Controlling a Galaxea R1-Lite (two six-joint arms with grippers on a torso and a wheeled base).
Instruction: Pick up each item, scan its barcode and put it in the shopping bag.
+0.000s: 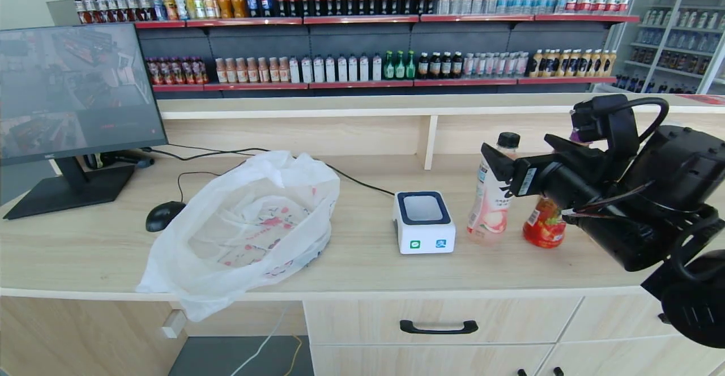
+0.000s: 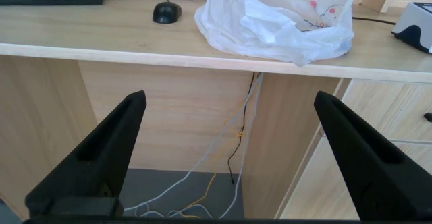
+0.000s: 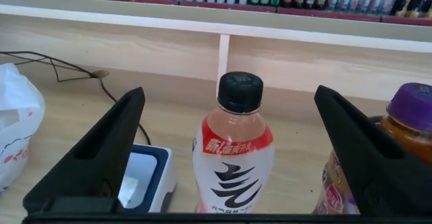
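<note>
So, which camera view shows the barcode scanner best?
The head view: the barcode scanner sits whole, its top window plainly seen. The right wrist view shows it partly hidden; the left wrist view catches one corner.

The matte-black right arm (image 1: 651,206) bears a looping cable (image 1: 660,102), white sticker (image 1: 528,181), and wedge-fingered hand (image 3: 229,92).

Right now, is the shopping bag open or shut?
Open. The shopping bag lies slumped on the counter, its mouth gaping wide and its inside showing.
</note>
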